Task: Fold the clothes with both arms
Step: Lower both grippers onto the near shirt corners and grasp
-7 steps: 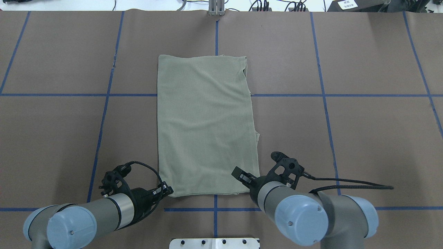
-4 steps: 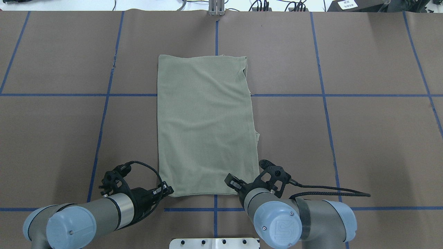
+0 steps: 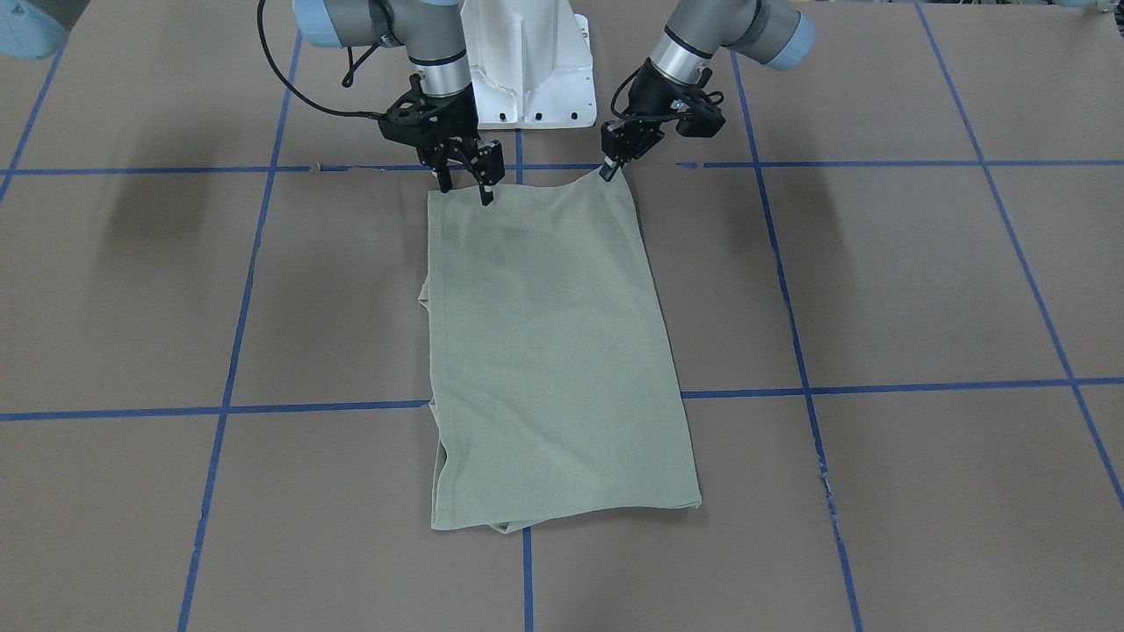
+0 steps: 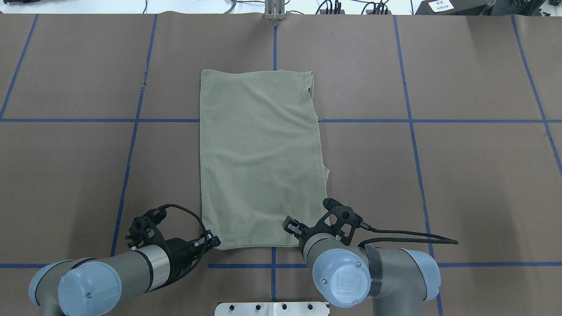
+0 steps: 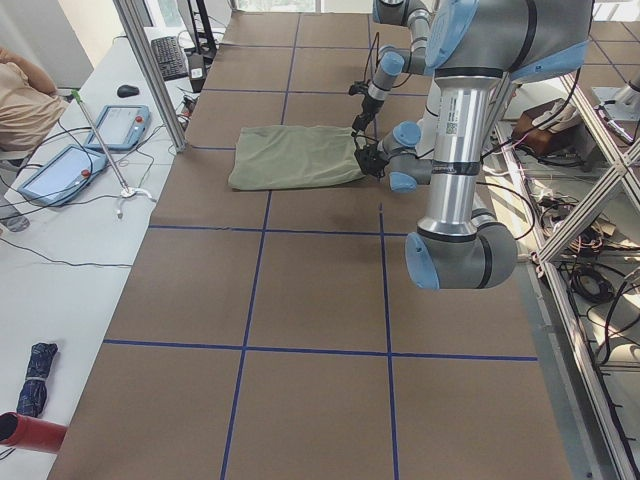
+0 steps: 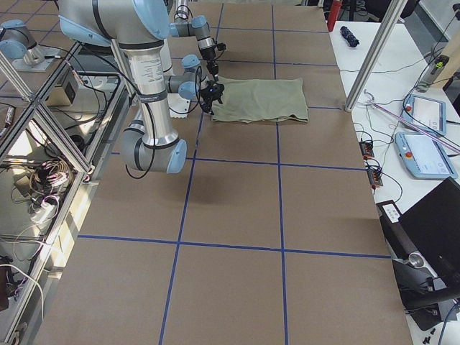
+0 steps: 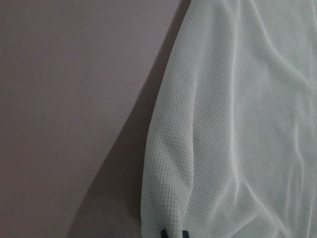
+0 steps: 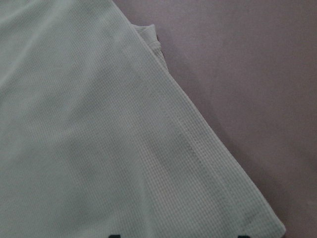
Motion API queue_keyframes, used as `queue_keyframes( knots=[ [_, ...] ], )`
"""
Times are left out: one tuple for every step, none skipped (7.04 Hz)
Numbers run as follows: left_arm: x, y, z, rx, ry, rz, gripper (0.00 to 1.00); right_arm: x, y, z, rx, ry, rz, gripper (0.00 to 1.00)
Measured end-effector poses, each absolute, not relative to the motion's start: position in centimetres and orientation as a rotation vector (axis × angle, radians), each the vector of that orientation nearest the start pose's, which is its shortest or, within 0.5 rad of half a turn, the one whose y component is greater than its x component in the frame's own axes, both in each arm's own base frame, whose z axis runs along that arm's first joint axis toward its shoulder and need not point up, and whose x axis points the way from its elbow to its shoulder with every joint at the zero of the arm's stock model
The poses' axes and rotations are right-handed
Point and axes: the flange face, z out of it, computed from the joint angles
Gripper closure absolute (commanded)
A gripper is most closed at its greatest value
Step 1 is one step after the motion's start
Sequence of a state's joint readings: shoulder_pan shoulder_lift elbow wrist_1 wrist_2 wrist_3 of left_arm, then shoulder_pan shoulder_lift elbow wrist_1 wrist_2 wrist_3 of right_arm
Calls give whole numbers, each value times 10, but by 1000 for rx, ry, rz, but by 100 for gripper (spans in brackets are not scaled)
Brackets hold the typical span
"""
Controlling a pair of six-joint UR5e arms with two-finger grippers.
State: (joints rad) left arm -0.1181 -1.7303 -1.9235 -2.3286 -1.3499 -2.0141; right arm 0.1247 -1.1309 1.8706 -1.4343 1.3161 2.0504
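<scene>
The shirt (image 4: pixel 259 153) is a plain, pale sage green all over. Close up, its knit shows as a fine waffle-like grid, with a stitched hem line in the same tone. Under it the surface (image 4: pixel 483 184) is a dull, flat brown, crossed by dark blue tape lines (image 4: pixel 439 120) that mark it into a grid of large rectangles. The left arm (image 4: pixel 149 263) and the right arm (image 4: pixel 395 267) share one scheme: silver tubes, darker grey joints and round light blue caps. The left gripper (image 4: pixel 210 240) and the right gripper (image 4: pixel 290 224) are matt black, and so are the braided cables (image 4: pixel 452 242). The pedestal base (image 3: pixel 527 70) is white.
</scene>
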Motion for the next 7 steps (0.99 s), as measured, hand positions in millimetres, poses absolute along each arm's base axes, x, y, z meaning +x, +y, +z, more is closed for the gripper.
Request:
queue_keyframes(
  knots=[
    [510,-217,323,-17,1303,-622,100,-586,-234,270,86,-912,672,16],
    [510,-217,323,-18,1303,-621,100,-587,-236,271,89,-909,669,16],
    [510,-216,323,-19,1303,-621,100,-589,-237,269,93,-908,665,16],
    [510,-216,323,-19,1303,-620,100,-593,-238,269,96,-905,663,16],
    [509,-216,323,-19,1304,-620,100,-596,-240,268,98,-903,662,19],
    [509,-216,322,-19,1305,-621,100,-598,-241,268,100,-900,663,37],
    [510,-217,321,-20,1307,-621,100,-599,-242,268,99,-900,667,92]
  ],
)
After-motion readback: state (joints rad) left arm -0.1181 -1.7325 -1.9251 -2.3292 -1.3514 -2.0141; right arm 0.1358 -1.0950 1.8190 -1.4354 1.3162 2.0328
